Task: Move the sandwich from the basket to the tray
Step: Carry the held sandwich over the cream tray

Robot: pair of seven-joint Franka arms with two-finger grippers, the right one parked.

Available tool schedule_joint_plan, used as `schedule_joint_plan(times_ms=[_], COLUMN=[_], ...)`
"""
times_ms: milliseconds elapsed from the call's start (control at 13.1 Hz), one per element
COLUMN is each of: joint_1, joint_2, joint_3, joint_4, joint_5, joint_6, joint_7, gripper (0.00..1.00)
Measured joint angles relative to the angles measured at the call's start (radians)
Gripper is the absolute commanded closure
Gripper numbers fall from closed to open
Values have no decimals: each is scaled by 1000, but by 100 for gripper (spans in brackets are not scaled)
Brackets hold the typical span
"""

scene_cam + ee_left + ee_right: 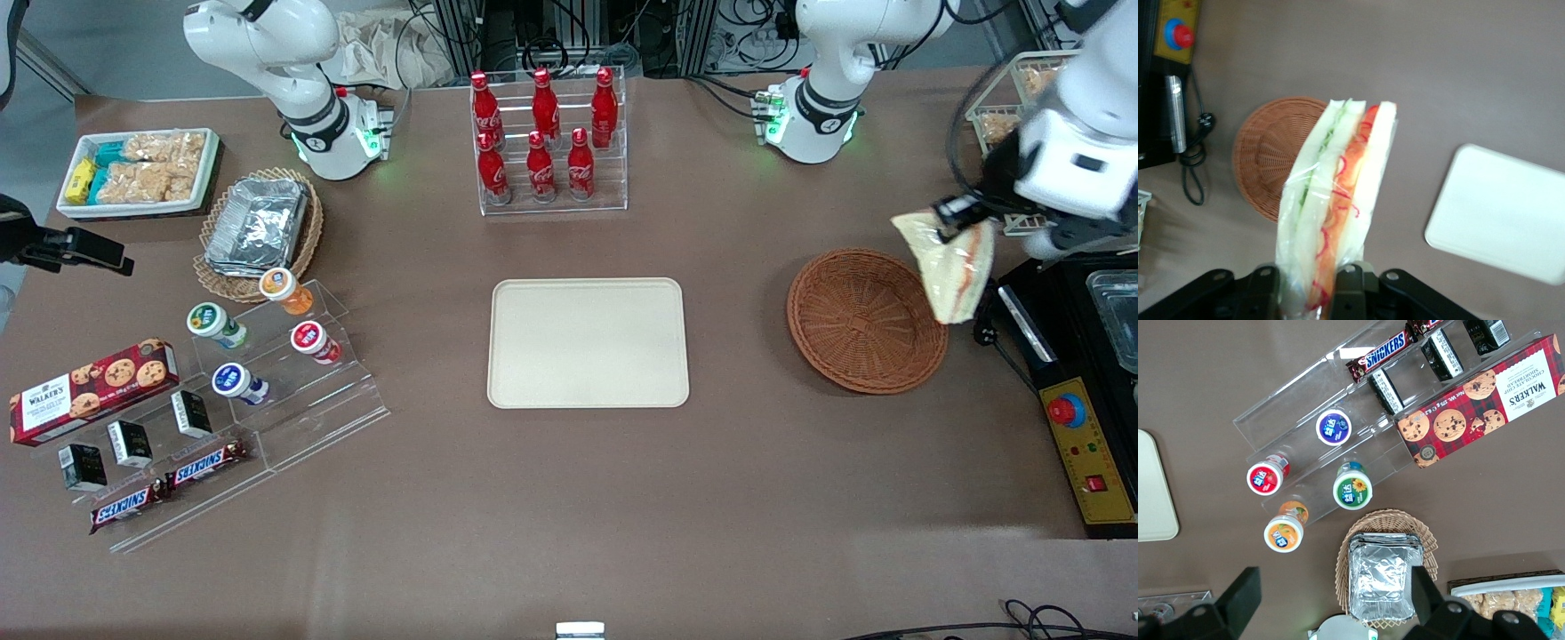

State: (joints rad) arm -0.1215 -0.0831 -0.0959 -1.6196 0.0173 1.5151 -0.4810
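My left gripper is shut on the sandwich, a clear-wrapped white bread wedge with red, orange and green filling. It hangs in the air above the rim of the reddish-brown wicker basket, on the side toward the working arm's end of the table. In the left wrist view the sandwich stands clamped between the black fingers, with the basket below, nothing lying in it. The cream tray lies flat at the table's middle with nothing on it, and the tray shows in the wrist view too.
A black control box with a red button lies beside the basket at the working arm's end. A clear rack of red cola bottles stands farther from the front camera than the tray. Yoghurt cups, snack bars, a cookie box and a foil-tray basket fill the parked arm's end.
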Motion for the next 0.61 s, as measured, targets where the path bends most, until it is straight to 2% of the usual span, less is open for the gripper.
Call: schedule_joint_plan(times_ms=[229,457,610], joint_1=[-8,-11,-24], joint_2=[60,185,280], joint_3=[-167,-341,-408], joint_4=[32,32,27], joint_5=[2,80,107], joint_6=[-8,29,133], joint_7=[-110,-275,-379], gripper=[100,100,100])
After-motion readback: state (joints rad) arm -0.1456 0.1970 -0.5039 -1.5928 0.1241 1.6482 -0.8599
